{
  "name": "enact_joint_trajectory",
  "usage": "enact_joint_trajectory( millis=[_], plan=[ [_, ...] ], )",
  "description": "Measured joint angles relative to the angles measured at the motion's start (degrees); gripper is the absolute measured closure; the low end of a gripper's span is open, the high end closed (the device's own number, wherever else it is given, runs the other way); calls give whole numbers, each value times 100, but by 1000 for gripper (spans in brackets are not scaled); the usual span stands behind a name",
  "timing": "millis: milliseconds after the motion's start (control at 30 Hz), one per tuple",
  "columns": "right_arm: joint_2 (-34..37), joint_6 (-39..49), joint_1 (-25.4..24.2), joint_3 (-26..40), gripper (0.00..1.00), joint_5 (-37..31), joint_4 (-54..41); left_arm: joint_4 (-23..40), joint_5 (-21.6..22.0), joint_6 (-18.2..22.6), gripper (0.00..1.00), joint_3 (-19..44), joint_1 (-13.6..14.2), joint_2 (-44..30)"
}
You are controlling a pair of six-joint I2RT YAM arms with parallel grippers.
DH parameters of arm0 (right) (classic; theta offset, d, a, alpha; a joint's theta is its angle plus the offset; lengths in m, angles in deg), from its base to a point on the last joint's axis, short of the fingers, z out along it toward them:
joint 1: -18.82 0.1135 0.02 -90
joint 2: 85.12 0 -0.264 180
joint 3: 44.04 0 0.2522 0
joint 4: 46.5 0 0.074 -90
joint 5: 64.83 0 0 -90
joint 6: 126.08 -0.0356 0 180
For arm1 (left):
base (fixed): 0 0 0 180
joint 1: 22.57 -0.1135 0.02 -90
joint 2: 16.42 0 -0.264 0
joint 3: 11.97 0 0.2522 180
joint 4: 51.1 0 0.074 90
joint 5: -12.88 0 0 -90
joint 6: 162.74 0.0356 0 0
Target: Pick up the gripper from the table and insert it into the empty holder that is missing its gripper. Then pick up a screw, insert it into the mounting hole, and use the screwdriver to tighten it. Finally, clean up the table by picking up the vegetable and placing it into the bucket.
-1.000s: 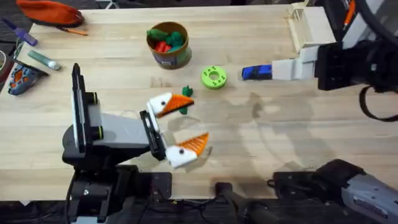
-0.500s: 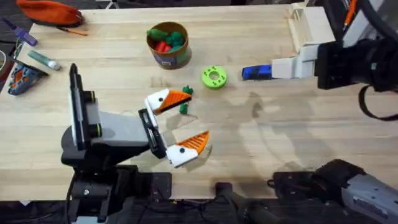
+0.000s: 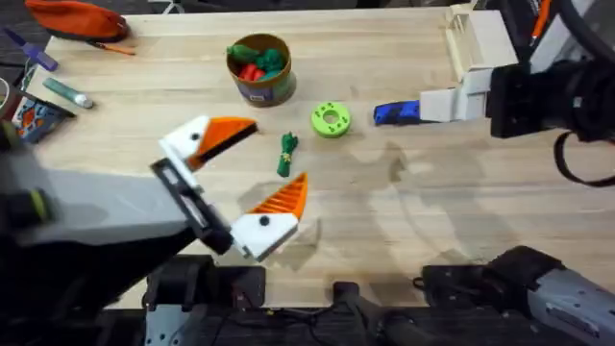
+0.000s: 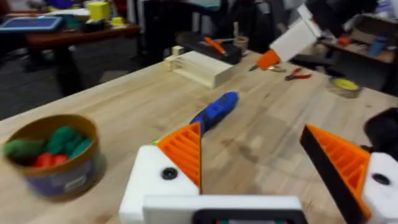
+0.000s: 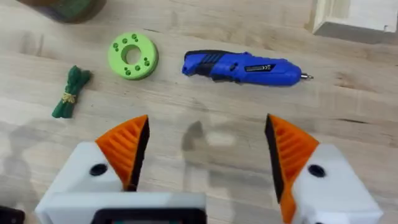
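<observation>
Lifted and swung since a moment ago, my left claw (image 3: 242,185) hangs spread above the bench (image 3: 404,221), the vegetable (image 3: 286,154) lying free just past its fingertips. From its wrist I see the bucket (image 4: 53,155). My right claw (image 5: 202,155) gapes, the screwdriver (image 5: 242,66) ahead of it.

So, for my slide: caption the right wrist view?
Open right gripper above blue screwdriver, lime-green disc and vegetable.

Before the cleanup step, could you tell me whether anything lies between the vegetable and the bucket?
Nothing visible does. The vegetable lies on bare table in front of the bucket; the green disc sits off to the side, clear of that path.
</observation>
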Motion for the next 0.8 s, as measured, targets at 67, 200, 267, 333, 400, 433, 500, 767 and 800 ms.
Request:
enact_joint_trajectory(
  millis=[67, 200, 267, 333, 400, 433, 500, 767, 800],
  plan=[
    [0, 0, 0, 0, 10, 0, 0, 670, 375, 165, 15, 552, 0, -353],
    [0, -2, 0, 0, 10, 0, 2, 1649, 1050, 325, 15, 1487, 0, -1225],
    [1, -1, 0, 0, 10, 0, 0, 2007, 1298, 368, 15, 1886, 0, -1692],
    [0, -2, 0, 0, 10, 0, 0, 2342, 1489, 403, 14, 2271, 0, -2189],
    [0, -1, 0, 0, 10, 0, 0, 2659, 1642, 423, 14, 2650, 0, -2733],
    [0, 0, 0, 0, 10, 0, 0, 2776, 1690, 425, 14, 2785, -2, -2938],
    [0, 0, 0, 0, 10, 0, 1, 2974, 1771, 428, 16, 3081, -1, -3437],
    [0, -2, 0, 0, 10, 0, 0, 3000, 1872, 397, 15, 3328, 0, -4789],
    [0, -2, 0, 0, 10, 0, 0, 3017, 1901, 378, 14, 3328, 9, -4897]
  ],
)
